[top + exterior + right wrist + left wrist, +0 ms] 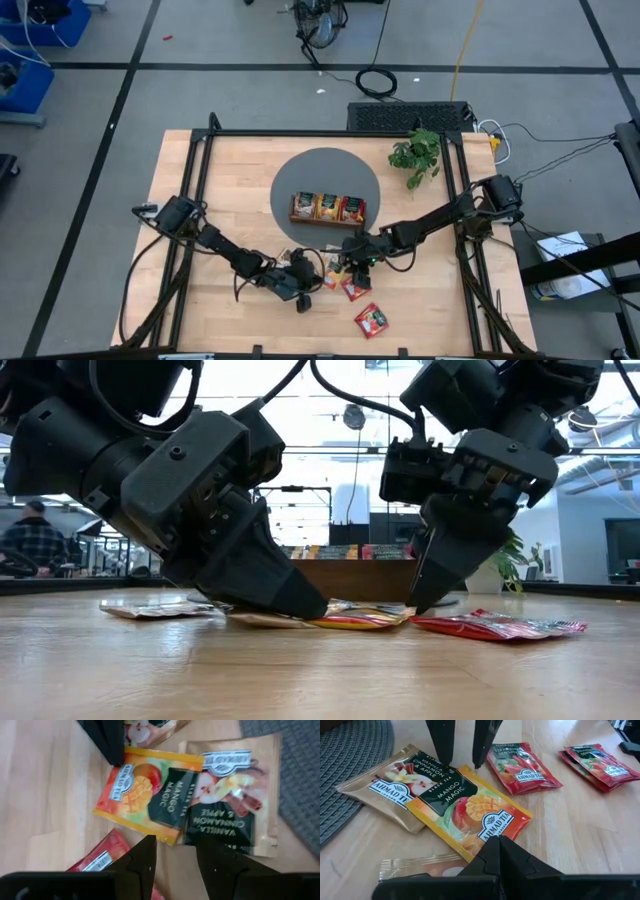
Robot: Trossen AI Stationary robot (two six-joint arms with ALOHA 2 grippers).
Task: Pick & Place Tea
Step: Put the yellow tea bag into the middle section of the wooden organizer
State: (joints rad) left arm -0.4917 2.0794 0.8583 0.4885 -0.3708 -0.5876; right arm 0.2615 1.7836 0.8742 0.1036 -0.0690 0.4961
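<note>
Left tool [498, 842]: pressed together, tips down on the near edge of the mango sachet [470, 810]; whether it pinches it is unclear.
Right tool [175, 851]: spread, at the sachet's far edge.
Tea: loose sachets at 6 o'clock on the desk [200, 190]; more in the tray [327, 208].
Risk: the mango sachet overlaps the vanilla sachet [395, 782]; a lift may drag both, or slip.
</note>
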